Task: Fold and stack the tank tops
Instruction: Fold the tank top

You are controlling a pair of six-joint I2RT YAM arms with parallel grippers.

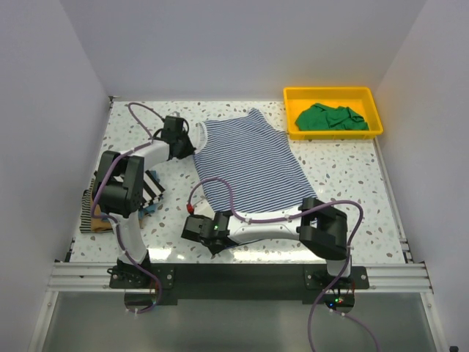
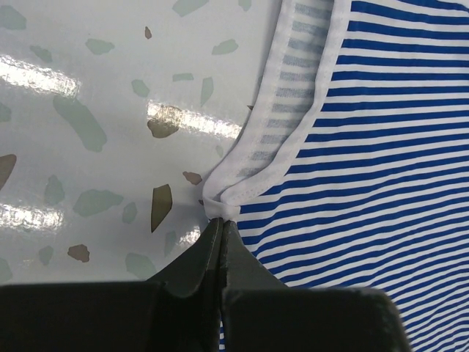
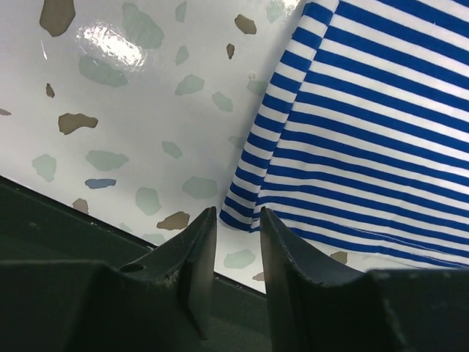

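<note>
Left hand (image 2: 221, 220) clamped on striped tank top (image 1: 249, 158), right hand (image 3: 237, 214) apart, green top (image 1: 330, 117) in yellow tray (image 1: 330, 92)

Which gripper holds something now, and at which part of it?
The left gripper pinches the striped top at its white trim. The right gripper is open, holding nothing.

Thin navy-white striped tank top (image 1: 249, 158) lies spread flat at the centre of the table (image 1: 344, 176), straps toward the far side and hem toward the near edge. Its white binding is bunched at one strap. Plain green tank top (image 1: 330, 117) lies crumpled in the yellow tray (image 1: 333, 91). Bold black-white striped tank top (image 1: 152, 187) lies at the left, partly hidden.
</note>
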